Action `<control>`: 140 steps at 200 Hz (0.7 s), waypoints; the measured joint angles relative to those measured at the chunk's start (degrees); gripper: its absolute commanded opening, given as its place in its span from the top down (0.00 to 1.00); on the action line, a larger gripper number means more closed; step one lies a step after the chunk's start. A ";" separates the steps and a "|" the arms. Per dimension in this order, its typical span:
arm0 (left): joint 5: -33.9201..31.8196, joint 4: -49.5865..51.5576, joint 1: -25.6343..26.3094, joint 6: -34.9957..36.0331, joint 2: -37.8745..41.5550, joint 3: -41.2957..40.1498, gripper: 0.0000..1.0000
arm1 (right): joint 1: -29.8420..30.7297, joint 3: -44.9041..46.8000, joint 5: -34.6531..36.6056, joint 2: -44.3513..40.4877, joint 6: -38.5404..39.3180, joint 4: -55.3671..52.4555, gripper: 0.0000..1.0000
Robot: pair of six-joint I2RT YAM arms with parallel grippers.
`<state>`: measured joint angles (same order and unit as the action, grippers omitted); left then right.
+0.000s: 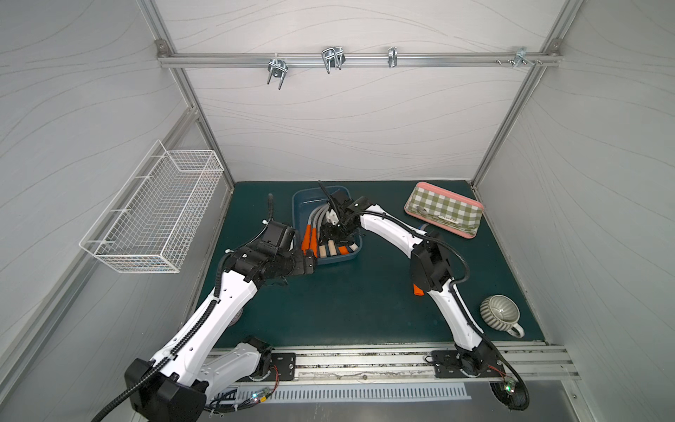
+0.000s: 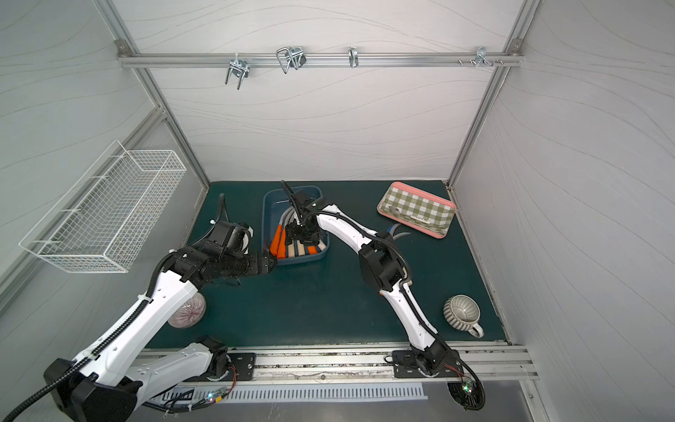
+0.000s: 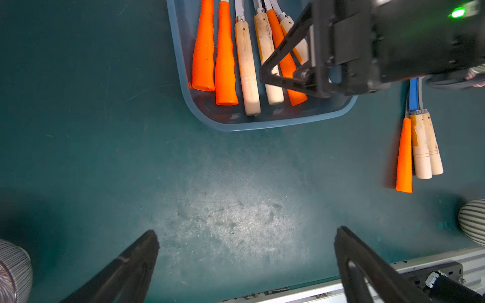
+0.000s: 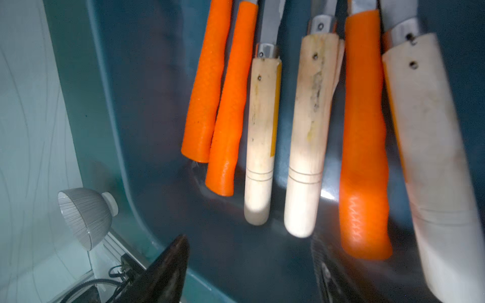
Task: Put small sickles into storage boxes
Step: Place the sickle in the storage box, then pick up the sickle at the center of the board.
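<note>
Entry: in the dark blue storage tub (image 3: 262, 126) six small sickles (image 3: 225, 65) are laid, handles parallel. Three loose sickles (image 3: 420, 147) lie on the mat (image 3: 131, 157) near it. Above the tub, the right gripper (image 4: 249, 251) is parted, nothing held. The left gripper (image 3: 246, 236) is wide, empty. Step judged: release. Next, a loose sickle is to be grasped.
</note>
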<state>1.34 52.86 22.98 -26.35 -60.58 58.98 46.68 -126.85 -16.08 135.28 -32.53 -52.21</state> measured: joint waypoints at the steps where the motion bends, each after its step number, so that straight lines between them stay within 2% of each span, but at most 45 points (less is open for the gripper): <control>1: 0.02 -0.02 0.02 -0.04 -0.04 0.02 0.01 | -0.02 0.04 0.00 -0.09 0.04 -0.02 0.17; 42: 1.18 -0.59 1.49 -1.55 -0.90 0.04 0.01 | -0.37 4.50 -0.48 -6.21 1.29 -0.31 0.10; 91: 0.76 -1.18 6.82 -3.26 -2.58 0.57 0.01 | -0.96 12.63 -0.17 -13.79 2.56 -0.52 0.01; 140: 0.33 -3.23 11.43 -6.03 -3.23 0.57 0.01 | -2.21 23.78 1.57 -21.75 3.06 -0.52 0.01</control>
<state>1.67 49.63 34.41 -32.38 -63.81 59.55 44.47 -103.07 -14.50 113.54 -29.47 -52.73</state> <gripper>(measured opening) 0.989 0.991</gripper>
